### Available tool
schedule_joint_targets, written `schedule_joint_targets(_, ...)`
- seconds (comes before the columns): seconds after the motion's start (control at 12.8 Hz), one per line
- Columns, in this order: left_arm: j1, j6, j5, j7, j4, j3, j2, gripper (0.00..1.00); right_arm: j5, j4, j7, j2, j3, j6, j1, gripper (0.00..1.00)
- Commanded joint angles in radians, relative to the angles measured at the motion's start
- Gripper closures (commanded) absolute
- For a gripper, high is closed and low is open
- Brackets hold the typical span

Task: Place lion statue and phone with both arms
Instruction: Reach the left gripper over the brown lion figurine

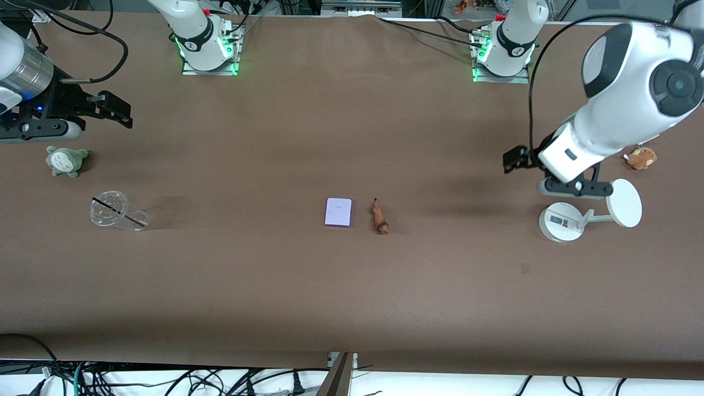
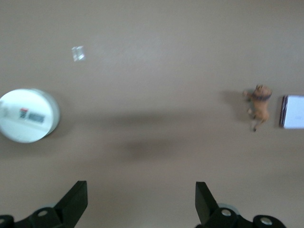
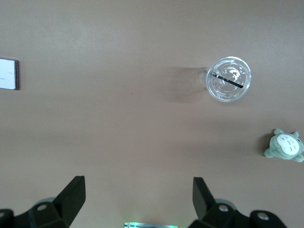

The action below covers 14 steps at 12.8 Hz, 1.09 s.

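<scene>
Nearest the front camera, in the middle of the brown table [image 1: 352,286], you have the phone [image 1: 337,212], a flat rectangular slab with a pale lavender face and dark edge, lying flat. Just beside it, toward the left arm's end, lies the lion statue [image 1: 379,216], a tiny orange-brown figurine with its darker mane end nearer the camera and its thin tail pointing away. The two are close but not touching.

At about the same depth you will find a clear plastic cup [image 1: 114,210] with a dark straw toward the right arm's end, and a white round-based stand [image 1: 561,221] with a disc toward the left arm's end.

Farther back sit a grey-green plush [image 1: 65,160] and a rounder brown plush [image 1: 641,158].

Your left gripper [image 2: 141,199] hangs above the bare table beside the stand, fingers spread wide, holding nothing. Your right gripper [image 3: 138,197] hangs over the table near the grey-green plush, likewise wide apart and empty.
</scene>
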Motion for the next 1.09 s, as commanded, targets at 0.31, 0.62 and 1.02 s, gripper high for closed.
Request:
schedule_joint_targets(0.31,-0.112,0.446,-0.003,-0.287,0.037,-0.113,0.275,0.00,-0.004,0.026,0.007,0.009,0.002,-0.025,0.005,0.00)
schedule_joint_targets(0.62,-0.241,0.565,0.134,-0.531,0.083,-0.093,0.409,0.00,-0.003,0.026,0.007,0.009,0.002,-0.026,0.004,0.00)
schedule_joint_targets(1.02,-0.357,0.581,0.404,-0.848,0.234,-0.087,0.596,0.00,-0.003,0.026,0.006,0.009,0.002,-0.023,0.004,0.00)
